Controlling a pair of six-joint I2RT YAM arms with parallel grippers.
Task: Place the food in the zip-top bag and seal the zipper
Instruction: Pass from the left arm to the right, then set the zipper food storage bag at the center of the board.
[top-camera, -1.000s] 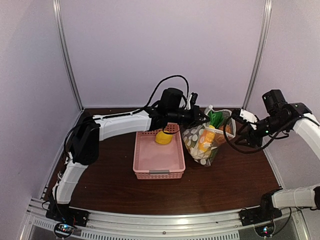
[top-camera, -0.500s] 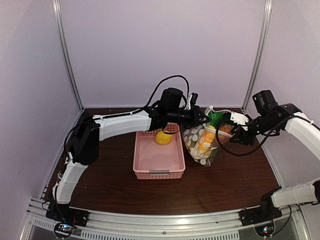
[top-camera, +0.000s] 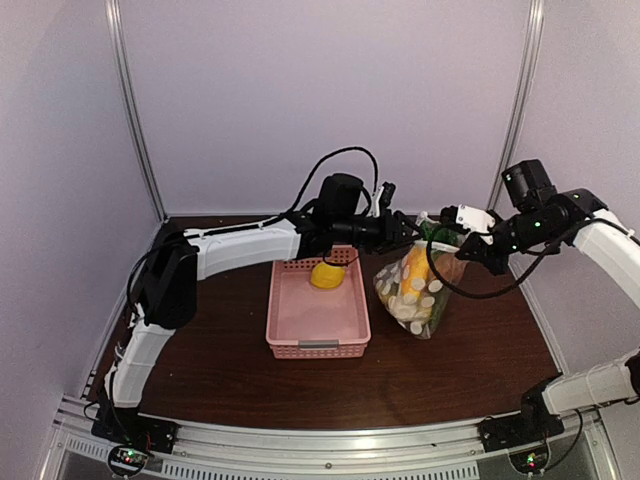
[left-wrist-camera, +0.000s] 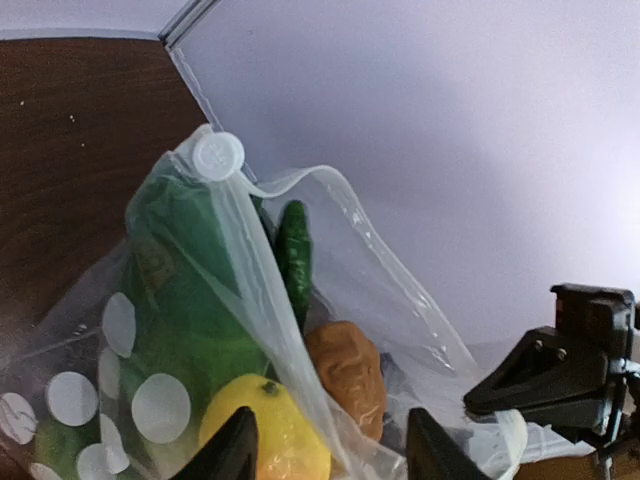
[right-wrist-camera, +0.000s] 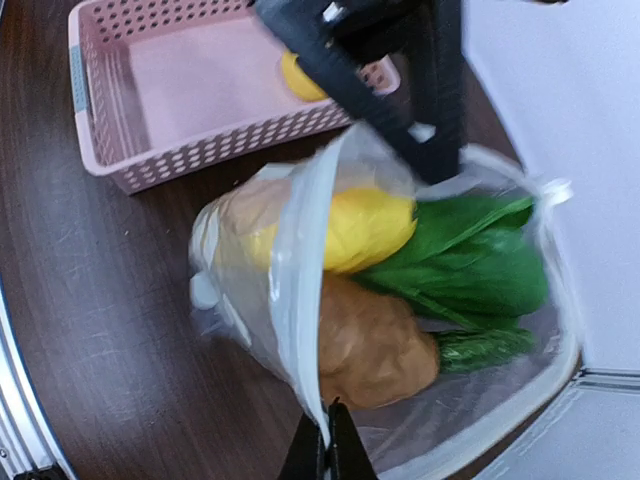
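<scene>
My right hand (right-wrist-camera: 322, 450) just pinched the bag (top-camera: 415, 295) and my left hand (left-wrist-camera: 330, 455) let go; one lemon (top-camera: 326, 275) still waits.

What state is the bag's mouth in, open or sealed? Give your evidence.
Open. In the right wrist view the bag gapes wide, with the lemon, leafy vegetable and brown piece showing between its edges.

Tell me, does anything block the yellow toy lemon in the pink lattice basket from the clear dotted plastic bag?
Only the pink lattice basket's side wall lies between the yellow toy lemon and the clear dotted plastic bag; the left gripper hangs at the bag's mouth.
</scene>
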